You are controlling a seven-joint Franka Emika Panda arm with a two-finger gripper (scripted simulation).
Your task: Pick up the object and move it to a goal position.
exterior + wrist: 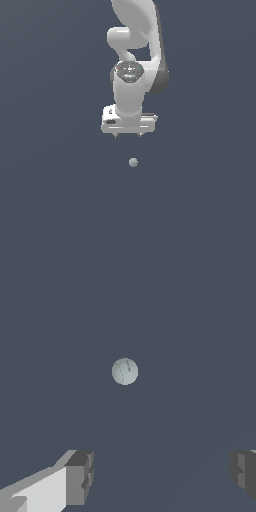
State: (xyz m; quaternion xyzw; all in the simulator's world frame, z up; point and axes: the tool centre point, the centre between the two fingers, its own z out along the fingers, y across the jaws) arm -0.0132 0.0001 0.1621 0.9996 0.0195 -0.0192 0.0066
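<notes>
You are looking at the reach stage of the pick: the gripper (128, 135) is hanging above the table (50, 200) with nothing in it, and the ball (133, 162) is lying alone on that flat dark grey surface, clear of the fingers. In the exterior view the ball is sitting just below the gripper in the picture and a touch toward the exterior view's right of the midline between the fingertips; how much of that gap is height and how much is offset across the table, you cannot tell from this view.

In the wrist view the ball (125, 371) is showing as a small pale, mottled sphere, near the middle of the picture, with one finger (79, 477) and the other finger (245, 471) standing wide apart at the edge of the frame. So the jaws are spread, empty, and far wider than the ball.

No goal marker is showing in either view.

By my reading, your next move is calling for a small correction to bring the ball midway between the fingers, then a straight descent until the pads are flanking it. Because the ball is tiny and round, it is likely to roll if one pad touches first, so a centred, even closing is mattering most.
</notes>
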